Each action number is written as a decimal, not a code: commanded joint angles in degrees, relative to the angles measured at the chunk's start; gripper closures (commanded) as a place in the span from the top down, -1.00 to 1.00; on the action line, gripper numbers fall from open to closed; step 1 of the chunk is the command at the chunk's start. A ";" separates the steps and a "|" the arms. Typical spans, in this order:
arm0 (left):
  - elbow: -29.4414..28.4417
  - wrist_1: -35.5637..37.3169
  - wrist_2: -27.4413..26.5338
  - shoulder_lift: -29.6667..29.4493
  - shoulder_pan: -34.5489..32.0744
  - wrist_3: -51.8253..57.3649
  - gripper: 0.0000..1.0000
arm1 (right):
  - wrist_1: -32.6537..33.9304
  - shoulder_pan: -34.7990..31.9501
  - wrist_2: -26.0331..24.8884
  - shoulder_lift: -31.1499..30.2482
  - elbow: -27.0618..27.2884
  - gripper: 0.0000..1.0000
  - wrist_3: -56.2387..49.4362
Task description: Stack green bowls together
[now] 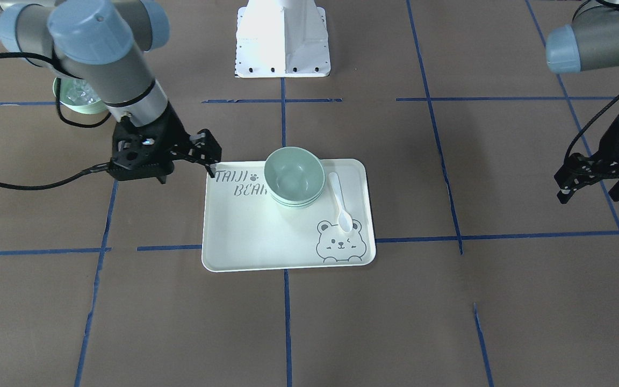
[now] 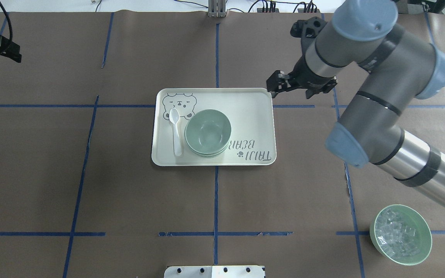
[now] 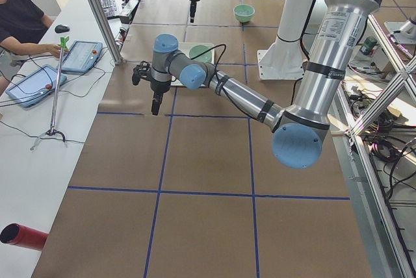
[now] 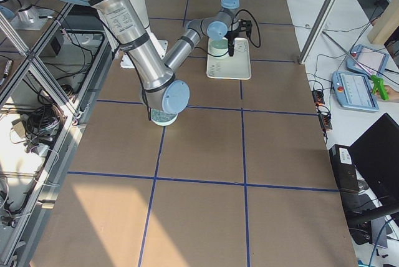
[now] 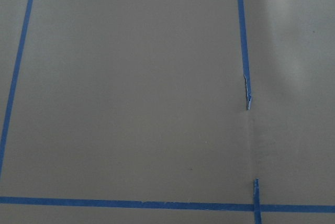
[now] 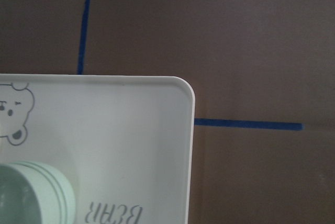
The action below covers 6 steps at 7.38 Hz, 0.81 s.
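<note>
The green bowls [image 1: 294, 174] sit nested in one stack on the cream tray [image 1: 245, 236], near its middle. The stack also shows in the overhead view [image 2: 208, 132] and at the bottom left of the right wrist view [image 6: 26, 198]. My right gripper [image 1: 210, 157] hovers at the tray's corner by the "TAIJI BEAR" lettering, open and empty, apart from the stack; it also shows in the overhead view [image 2: 276, 85]. My left gripper [image 1: 563, 188] is far off to the side over bare table, open and empty.
A white spoon [image 1: 340, 200] lies on the tray beside the stack. A green bowl of clear cubes [image 2: 401, 233] stands near the robot's side at the right, under my right arm. The white robot base [image 1: 282, 43] stands behind the tray.
</note>
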<state>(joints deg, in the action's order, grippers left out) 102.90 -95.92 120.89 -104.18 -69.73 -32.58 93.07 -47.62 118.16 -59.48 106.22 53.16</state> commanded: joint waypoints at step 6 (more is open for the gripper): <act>-9.82 7.59 15.34 11.52 -17.37 38.29 1.00 | 5.54 -38.73 16.92 -24.62 -9.32 1.00 -66.71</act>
<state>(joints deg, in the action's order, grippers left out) 94.20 -87.91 134.96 -95.52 -86.17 2.63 98.59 -79.07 132.68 -81.85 102.40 -2.69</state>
